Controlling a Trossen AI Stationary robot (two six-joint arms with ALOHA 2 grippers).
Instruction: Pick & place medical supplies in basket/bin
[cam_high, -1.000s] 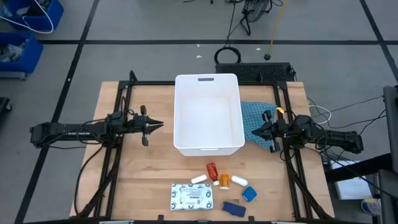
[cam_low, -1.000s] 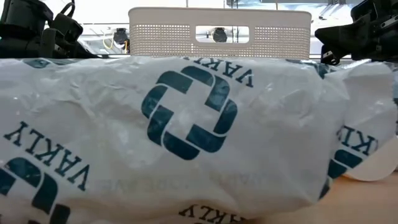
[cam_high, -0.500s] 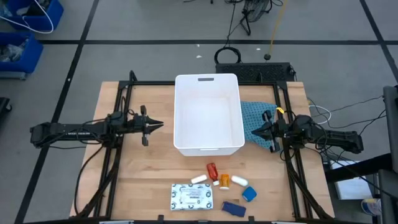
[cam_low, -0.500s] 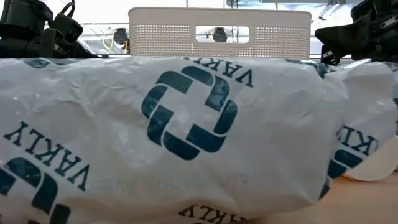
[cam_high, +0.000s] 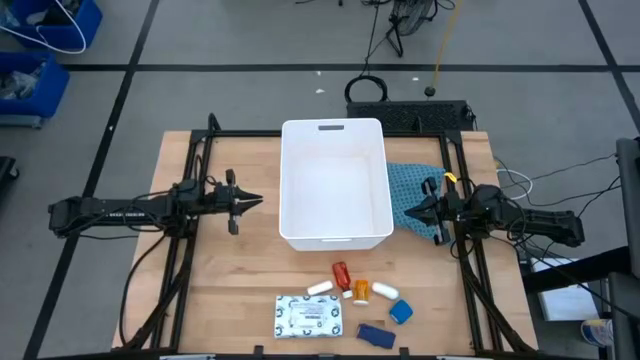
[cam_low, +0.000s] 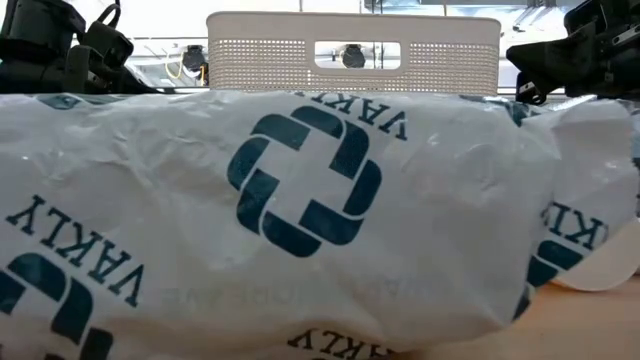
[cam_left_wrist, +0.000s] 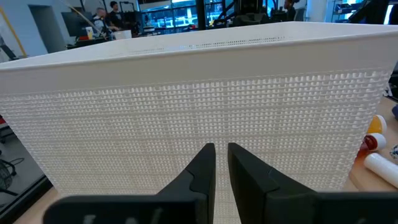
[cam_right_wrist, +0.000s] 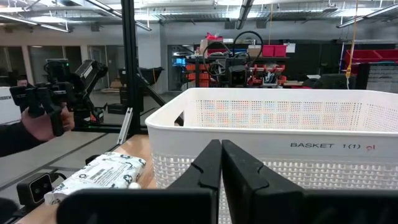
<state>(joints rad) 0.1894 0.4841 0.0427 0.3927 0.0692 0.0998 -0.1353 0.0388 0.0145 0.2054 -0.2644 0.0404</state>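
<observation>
At the middle of the wooden table (cam_high: 230, 290) sits the large white rectangular plastic tub (cam_high: 335, 232), handle slot at its far rim, and I read both arms as parked at its flanks so either can swing to the supplies without crossing the other. My left gripper (cam_high: 255, 203) hovers just beside the tub's left wall, its fingers (cam_left_wrist: 199, 171) drawn nearly together with only a thin slit between them and nothing held; its wrist view is filled with the perforated wall. My right gripper (cam_high: 407, 212) waits at the tub's right wall over the teal patterned cloth (cam_high: 410, 190), its fingers (cam_right_wrist: 209, 163) pressed together and empty. The supplies lie in a loose cluster on the near side of the table, apart from the tub: the flat white patterned packet (cam_high: 308, 315), a white tube (cam_high: 320, 288), a red bottle (cam_high: 341, 274), an orange bottle (cam_high: 361, 291), a second white tube (cam_high: 386, 291), the small blue cube (cam_high: 401, 312) and the dark blue flat piece (cam_high: 372, 335). The tub looks empty to me, so I judge no pick has begun. In the low view the packet (cam_low: 280, 210) lies right before the lens and hides most else. Against the frames from a second ago I find no difference: arms, grippers and every item sit exactly as they did.
</observation>
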